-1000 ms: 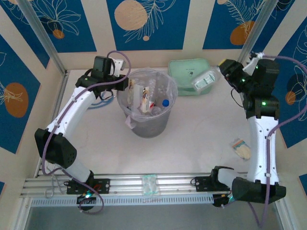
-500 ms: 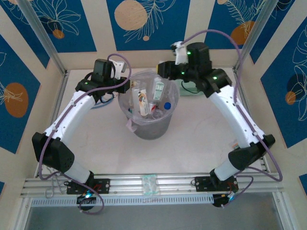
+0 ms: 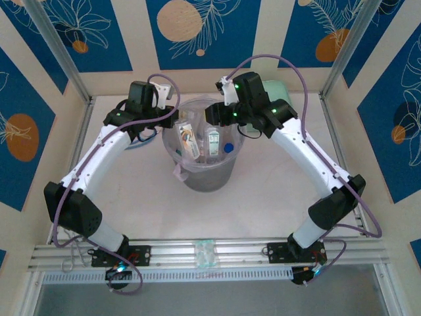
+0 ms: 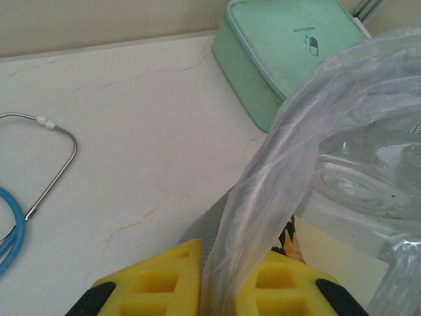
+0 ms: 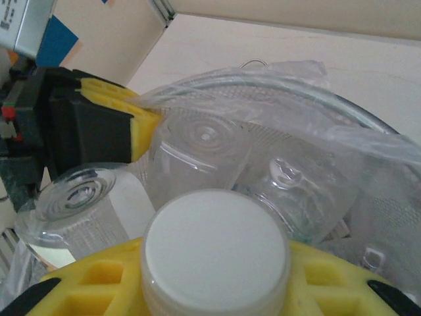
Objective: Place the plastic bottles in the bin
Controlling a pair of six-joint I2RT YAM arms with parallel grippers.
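The bin (image 3: 205, 172) stands mid-table with its clear bag liner (image 4: 309, 131) draped over the rim. Several plastic bottles (image 3: 189, 139) lie inside it, one with a blue cap (image 3: 228, 147). My left gripper (image 3: 169, 122) sits at the bin's left rim, shut on a fold of the liner (image 4: 227, 263) between its yellow fingers (image 4: 158, 283). My right gripper (image 3: 214, 120) hangs over the bin's mouth, shut on a clear bottle (image 3: 213, 141) whose white cap (image 5: 215, 247) faces the wrist camera. Below the cap I see other bottles (image 5: 204, 148) in the bin.
A mint green zip case (image 4: 283, 52) lies on the table behind the bin, partly hidden by the right arm (image 3: 276, 89). A stethoscope (image 4: 39, 164) lies to the left of the bin. A small clear packet (image 3: 205, 252) rests on the front rail.
The right arm has swung from the far right, near the green case, to above the bin with the bottle in its grip. The left gripper has kept its hold on the liner.
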